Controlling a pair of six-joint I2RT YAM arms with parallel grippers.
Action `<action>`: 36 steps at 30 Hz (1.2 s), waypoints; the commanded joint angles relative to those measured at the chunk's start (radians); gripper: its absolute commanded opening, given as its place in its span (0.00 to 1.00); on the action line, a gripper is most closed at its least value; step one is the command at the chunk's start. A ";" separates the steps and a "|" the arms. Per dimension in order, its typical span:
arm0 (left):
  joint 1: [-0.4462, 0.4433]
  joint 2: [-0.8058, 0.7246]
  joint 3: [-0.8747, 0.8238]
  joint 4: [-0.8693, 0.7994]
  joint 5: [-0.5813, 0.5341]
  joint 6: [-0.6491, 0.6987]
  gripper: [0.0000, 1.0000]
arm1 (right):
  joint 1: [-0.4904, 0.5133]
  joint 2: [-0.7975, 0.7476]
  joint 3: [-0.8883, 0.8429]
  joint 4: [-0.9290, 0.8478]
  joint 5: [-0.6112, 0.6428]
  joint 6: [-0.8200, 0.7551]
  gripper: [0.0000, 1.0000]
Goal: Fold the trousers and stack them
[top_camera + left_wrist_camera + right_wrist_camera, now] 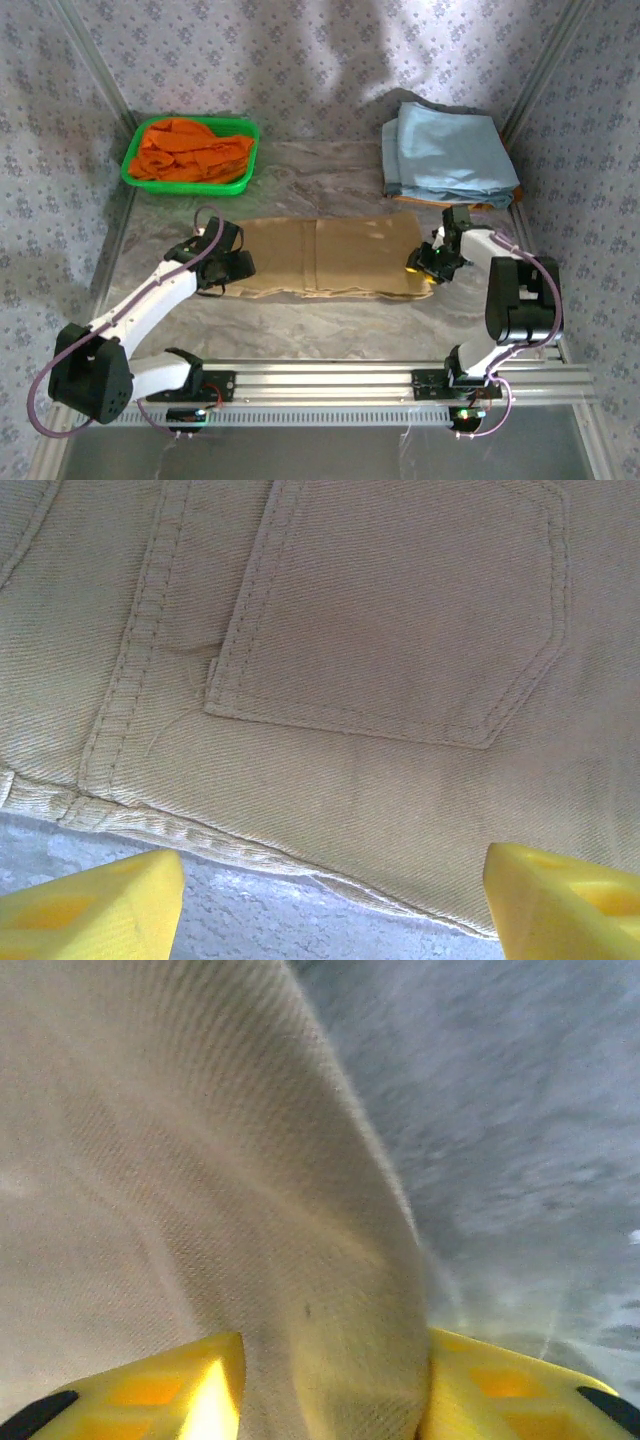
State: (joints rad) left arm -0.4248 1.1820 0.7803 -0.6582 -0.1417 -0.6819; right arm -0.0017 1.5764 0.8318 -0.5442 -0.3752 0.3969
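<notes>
My left arm (150, 295) stretches low, my left gripper (238, 265) gaping over the tan thin-cloth trousers (330, 255). My right gripper (425, 265) straddles their fold; gripping or loose, I cannot tell.

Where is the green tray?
Top view: the green tray sits far left on the table, beyond the tan trousers, left of the blue garments.

Soft, even light from above; one wrist view sharp, the other smeared.
A broad shadow lies on the backdrop (350, 50) at 12 o'clock and the table (330, 165) glares mid-frame. The trousers (400, 630) show crisp stitching at the left wrist, but blur and streak toward 2 o'clock at the right.
</notes>
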 commanded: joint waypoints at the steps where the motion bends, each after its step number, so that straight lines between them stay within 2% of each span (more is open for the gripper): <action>1: 0.011 0.004 0.028 -0.014 0.009 0.010 0.79 | 0.010 0.003 -0.024 0.030 -0.080 -0.008 0.33; 4: 0.016 0.000 0.041 -0.028 0.004 0.015 0.79 | 0.002 0.005 -0.014 0.012 -0.030 -0.010 0.05; 5: 0.018 -0.003 0.046 -0.048 0.001 0.018 0.79 | -0.005 0.003 -0.011 0.007 -0.032 -0.008 0.00; 8: 0.023 -0.016 0.063 -0.079 -0.019 0.026 0.79 | -0.027 -0.052 0.003 -0.010 -0.009 0.019 0.00; 11: 0.036 -0.037 0.082 -0.111 -0.047 0.029 0.79 | -0.035 -0.130 0.064 -0.102 0.119 0.019 0.00; 13: 0.045 -0.049 0.082 -0.112 -0.054 0.022 0.79 | -0.066 -0.155 0.117 -0.150 0.138 0.011 0.00; 16: 0.050 -0.048 0.072 -0.092 -0.059 0.001 0.78 | -0.118 -0.141 0.232 -0.208 0.112 0.011 0.00; 20: 0.052 -0.007 0.072 -0.074 -0.061 -0.007 0.78 | -0.065 -0.092 0.410 -0.306 0.154 -0.031 0.00; 25: 0.082 0.043 0.028 -0.044 -0.108 -0.041 0.74 | 0.066 -0.110 0.461 -0.331 0.171 -0.026 0.00; 29: 0.111 0.101 -0.007 0.003 -0.130 -0.073 0.62 | 0.252 -0.104 0.574 -0.362 0.228 0.031 0.00; 31: 0.119 0.133 -0.019 0.017 -0.143 -0.078 0.51 | 0.357 -0.080 0.643 -0.367 0.250 0.056 0.00; 33: 0.126 0.162 -0.036 0.046 -0.116 -0.079 0.34 | 0.478 -0.031 0.729 -0.386 0.295 0.081 0.00; 36: 0.126 0.186 -0.074 0.097 -0.069 -0.081 0.16 | 0.625 0.052 0.829 -0.380 0.318 0.124 0.00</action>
State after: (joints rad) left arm -0.3046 1.3529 0.7364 -0.6174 -0.2386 -0.7475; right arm 0.5323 1.5692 1.5784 -0.8948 -0.1055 0.4618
